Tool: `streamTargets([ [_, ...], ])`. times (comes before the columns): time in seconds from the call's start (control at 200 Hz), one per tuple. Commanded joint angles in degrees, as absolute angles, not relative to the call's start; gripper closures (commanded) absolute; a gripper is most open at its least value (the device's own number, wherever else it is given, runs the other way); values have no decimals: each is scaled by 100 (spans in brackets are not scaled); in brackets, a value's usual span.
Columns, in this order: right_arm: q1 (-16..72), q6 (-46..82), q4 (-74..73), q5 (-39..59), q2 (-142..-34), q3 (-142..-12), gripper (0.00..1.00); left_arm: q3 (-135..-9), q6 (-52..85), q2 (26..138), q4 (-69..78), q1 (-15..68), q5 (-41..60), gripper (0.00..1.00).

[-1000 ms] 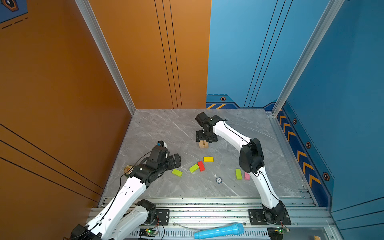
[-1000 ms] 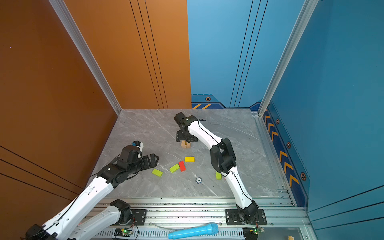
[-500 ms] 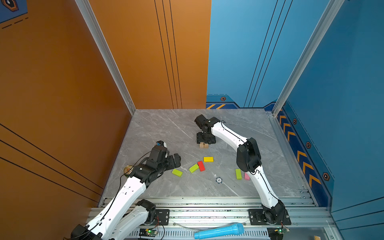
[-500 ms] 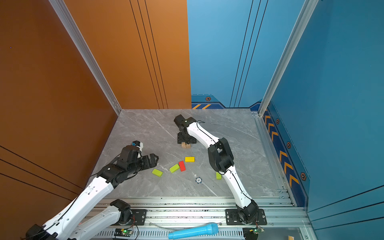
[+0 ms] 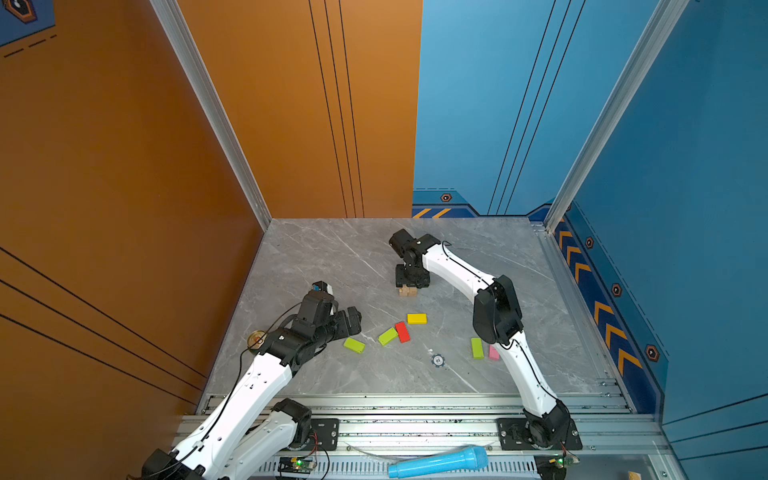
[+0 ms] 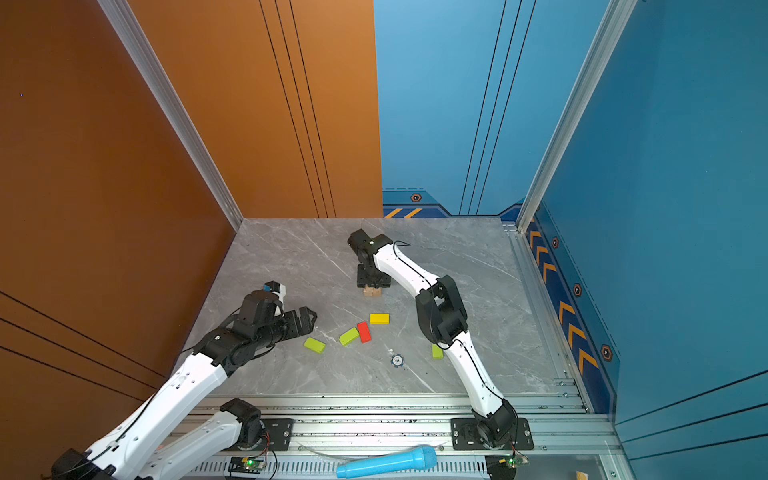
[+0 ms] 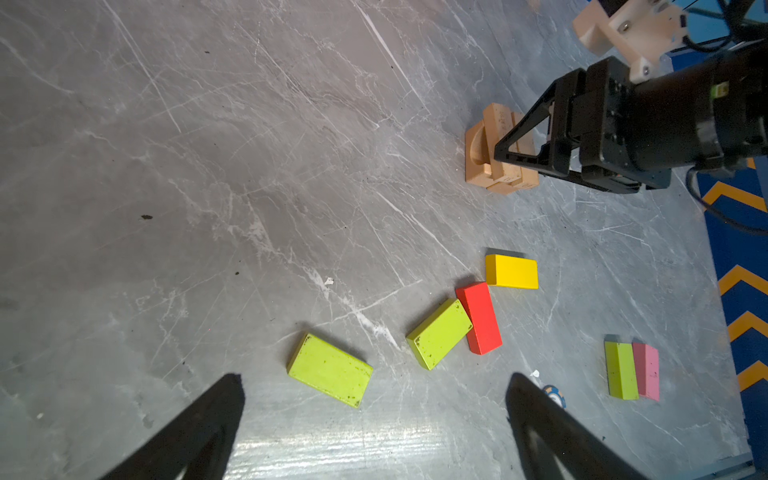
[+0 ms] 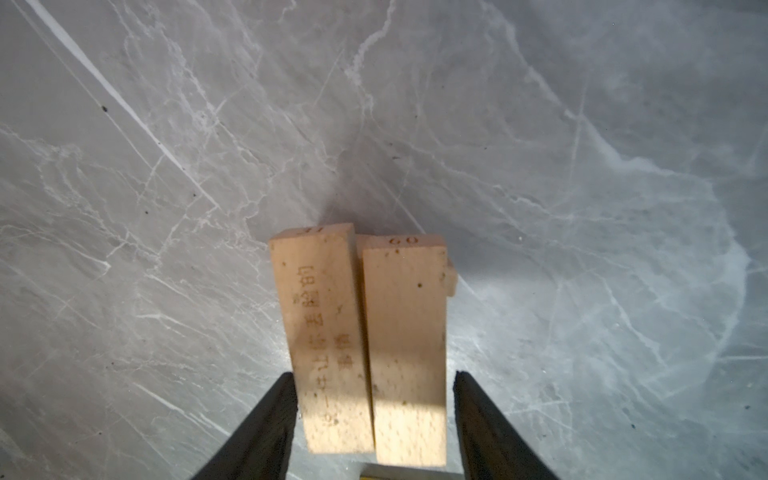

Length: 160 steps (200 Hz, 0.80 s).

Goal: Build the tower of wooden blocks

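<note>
The tower point(image 5: 407, 291) point(image 6: 372, 291) is a low stack of tan wood blocks in mid-table. In the right wrist view two tan blocks point(image 8: 365, 332) lie side by side on top of it. My right gripper point(image 8: 372, 376) point(image 5: 410, 283) straddles that pair, one finger touching, the other a small gap away. Nearer the front lie loose blocks: lime point(image 7: 329, 370), lime point(image 7: 439, 333), red point(image 7: 478, 318), yellow point(image 7: 511, 272), and a lime point(image 7: 621, 370) and pink point(image 7: 646, 371) pair. My left gripper point(image 7: 376, 378) point(image 5: 351, 321) hovers wide open just short of the nearest lime block.
A blue-white token point(image 5: 437, 360) lies near the front. The right arm's elbow point(image 5: 496, 311) hangs over the lime and pink pair. A round gold object point(image 5: 257, 339) sits at the table's left edge. A blue microphone point(image 5: 438, 461) lies beyond the front rail.
My right gripper has dropped lower over the tan stack and its jaws have narrowed around the top pair. The left arm has not moved.
</note>
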State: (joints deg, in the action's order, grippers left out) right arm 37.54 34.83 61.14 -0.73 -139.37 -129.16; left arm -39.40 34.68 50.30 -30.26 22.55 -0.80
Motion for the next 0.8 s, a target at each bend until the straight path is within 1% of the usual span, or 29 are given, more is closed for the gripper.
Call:
streamTargets([
  [0.0, 3761, 3490, 6346, 7, -14019, -13061, 34, -3927, 3357, 4988, -3112, 2197, -50, 0],
  [0.265, 3778, 3590, 6341, 19, -14117, -13234, 34, -3918, 3355, 4943, -3129, 2197, -58, 0],
  [0.39, 3805, 3662, 6352, -25, -14157, -13298, 39, -3922, 3354, 4929, -3138, 2191, -54, 0],
  [0.611, 3776, 3718, 6442, -86, -14199, -13304, 41, -3927, 3359, 4896, -3145, 2197, -53, 0],
  [0.721, 3771, 3725, 6459, -117, -14213, -13299, 50, -3933, 3355, 4909, -3137, 2197, -53, 0],
  [0.796, 3774, 3744, 6460, -123, -14212, -13301, 51, -3935, 3357, 4902, -3139, 2197, -53, 0],
])
